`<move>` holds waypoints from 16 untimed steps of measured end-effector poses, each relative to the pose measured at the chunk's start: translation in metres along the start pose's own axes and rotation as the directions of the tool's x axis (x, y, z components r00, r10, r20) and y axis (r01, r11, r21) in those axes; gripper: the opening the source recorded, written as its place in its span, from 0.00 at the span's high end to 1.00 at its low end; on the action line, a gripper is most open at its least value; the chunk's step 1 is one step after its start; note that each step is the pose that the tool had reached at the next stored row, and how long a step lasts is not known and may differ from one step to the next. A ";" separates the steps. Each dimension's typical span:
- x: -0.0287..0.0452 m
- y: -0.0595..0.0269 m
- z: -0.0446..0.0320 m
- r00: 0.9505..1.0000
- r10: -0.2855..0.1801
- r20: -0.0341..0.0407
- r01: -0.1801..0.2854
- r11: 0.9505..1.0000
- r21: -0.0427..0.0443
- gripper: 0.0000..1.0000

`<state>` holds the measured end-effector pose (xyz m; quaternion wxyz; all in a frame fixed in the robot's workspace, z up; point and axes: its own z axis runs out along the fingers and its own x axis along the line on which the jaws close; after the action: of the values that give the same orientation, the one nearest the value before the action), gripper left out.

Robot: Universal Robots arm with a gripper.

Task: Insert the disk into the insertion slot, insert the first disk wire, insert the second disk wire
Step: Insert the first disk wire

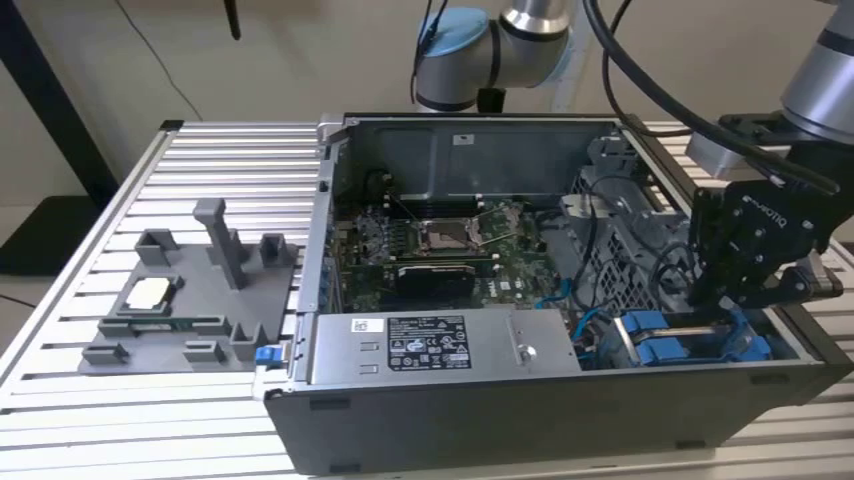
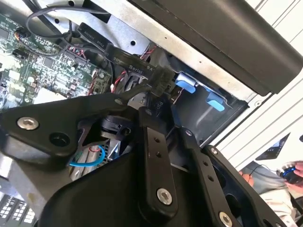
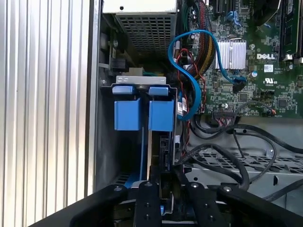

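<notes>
Black linkage-fingered hand (image 3: 168, 178): fingers drawn close together, pinching a small black wire plug (image 2: 158, 84) on the end of a flat black cable. The grip shows in both wrist views. The hand is lowered inside the open black computer case (image 1: 534, 420), at the corner on the exterior view's right.

The disk (image 3: 161, 116) is seated in the grey metal insertion slot (image 3: 141, 80), just beside the fingertips. Its bright blue plastic carrier frame with two tabs shows; the drive body is mostly hidden. Cannot tell whether the plug is mated to it.

A light blue round cable (image 3: 189, 56) loops from the slot area to the green motherboard (image 3: 265, 61). The case stands on a silver slatted table (image 1: 200, 160). A grey moulded fixture plate (image 1: 187, 300) lies beside the case on the exterior view's left.
</notes>
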<state>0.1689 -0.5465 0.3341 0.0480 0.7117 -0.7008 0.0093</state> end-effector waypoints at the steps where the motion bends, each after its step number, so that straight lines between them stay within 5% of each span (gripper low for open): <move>1: 0.0001 0.0001 -0.0018 1.000 0.000 0.000 0.000 1.000 0.000 0.73; 8: 0.0013 0.0009 -0.0162 1.000 0.001 0.000 -0.001 1.000 0.000 0.73; 16: 0.0014 0.0009 -0.0167 1.000 0.001 0.000 -0.001 1.000 0.000 0.73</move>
<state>0.1688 -0.5465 0.3509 0.0480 0.7114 -0.7011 0.0093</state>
